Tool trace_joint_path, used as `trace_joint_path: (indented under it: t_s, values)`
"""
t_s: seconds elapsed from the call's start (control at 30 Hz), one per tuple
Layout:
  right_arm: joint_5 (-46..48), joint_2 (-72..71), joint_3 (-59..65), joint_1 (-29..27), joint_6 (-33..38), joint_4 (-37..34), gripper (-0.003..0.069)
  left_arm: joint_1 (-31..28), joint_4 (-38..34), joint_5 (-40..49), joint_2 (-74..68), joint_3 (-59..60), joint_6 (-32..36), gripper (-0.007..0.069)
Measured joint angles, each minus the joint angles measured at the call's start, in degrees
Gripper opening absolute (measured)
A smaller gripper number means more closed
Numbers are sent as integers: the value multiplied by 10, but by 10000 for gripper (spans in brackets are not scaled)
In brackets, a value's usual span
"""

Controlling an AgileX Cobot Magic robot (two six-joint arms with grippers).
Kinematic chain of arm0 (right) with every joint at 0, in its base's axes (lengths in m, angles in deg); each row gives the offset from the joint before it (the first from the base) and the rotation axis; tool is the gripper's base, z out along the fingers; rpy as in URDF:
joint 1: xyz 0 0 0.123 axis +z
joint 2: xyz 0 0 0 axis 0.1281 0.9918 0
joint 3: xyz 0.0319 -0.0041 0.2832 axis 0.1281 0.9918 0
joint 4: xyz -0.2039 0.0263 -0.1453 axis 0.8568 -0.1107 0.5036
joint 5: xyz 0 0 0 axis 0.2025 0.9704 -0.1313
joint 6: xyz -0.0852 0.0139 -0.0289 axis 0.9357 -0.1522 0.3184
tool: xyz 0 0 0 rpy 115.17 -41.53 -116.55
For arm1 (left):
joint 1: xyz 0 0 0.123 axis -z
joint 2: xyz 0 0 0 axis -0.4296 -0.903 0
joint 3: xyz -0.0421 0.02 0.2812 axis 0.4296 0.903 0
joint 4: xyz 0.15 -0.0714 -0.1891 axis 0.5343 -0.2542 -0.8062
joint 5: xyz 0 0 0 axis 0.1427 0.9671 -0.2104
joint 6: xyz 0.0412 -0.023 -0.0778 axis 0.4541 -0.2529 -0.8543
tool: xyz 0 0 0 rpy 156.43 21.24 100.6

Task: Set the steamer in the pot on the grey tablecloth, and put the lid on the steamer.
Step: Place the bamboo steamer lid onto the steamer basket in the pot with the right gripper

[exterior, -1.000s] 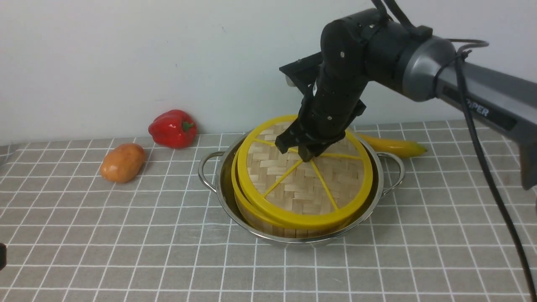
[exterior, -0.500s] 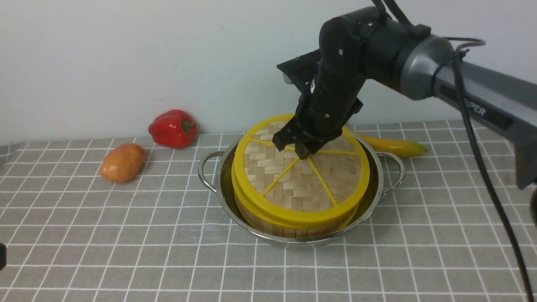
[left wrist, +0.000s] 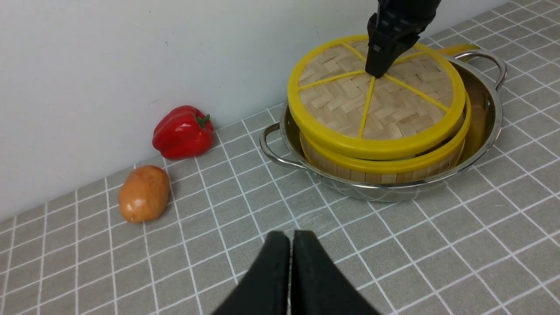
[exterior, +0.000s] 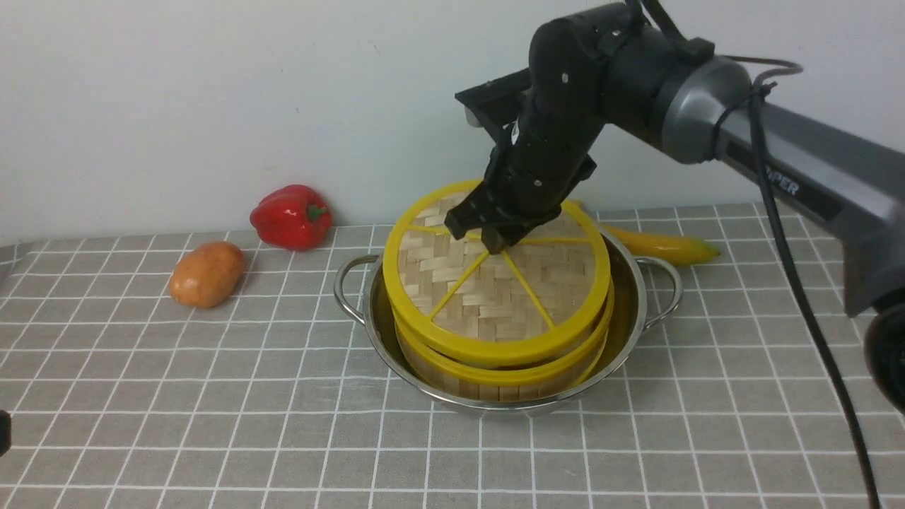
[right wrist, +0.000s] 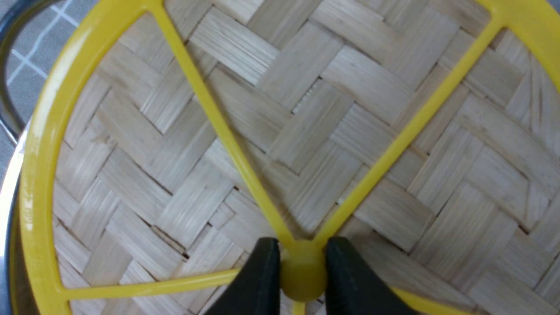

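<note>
Between the right pincer's [exterior: 495, 240] closed-in fingers: the small yellow centre knob [right wrist: 303, 273] of the flat woven-bamboo, yellow-rimmed lid [exterior: 495, 300], gripped. Just under the pincer, the round bamboo steamer [exterior: 488, 385] sits in the shiny steel pot [exterior: 640, 297] on the grey white-grid tablecloth [exterior: 212, 396]. The lid is off-centre on it. The left pincer [left wrist: 291, 262] is pressed together, empty, well apart from the pot.

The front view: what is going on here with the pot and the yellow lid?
The right claw is shut on the knob of the lid, holding it over the steamer, which already sits in the pot on the grey tablecloth. The lid is off-centre, toward the robot's left, not seated squarely. The left claw is shut, empty, away from the pot.
</note>
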Motion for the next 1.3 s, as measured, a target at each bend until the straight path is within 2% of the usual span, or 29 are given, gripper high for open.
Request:
trace_joint_path:
  t_s: [1.3]
  values:
    - [2,-21,42,0,-17,32,148,0,0,2,0,0,1,1]
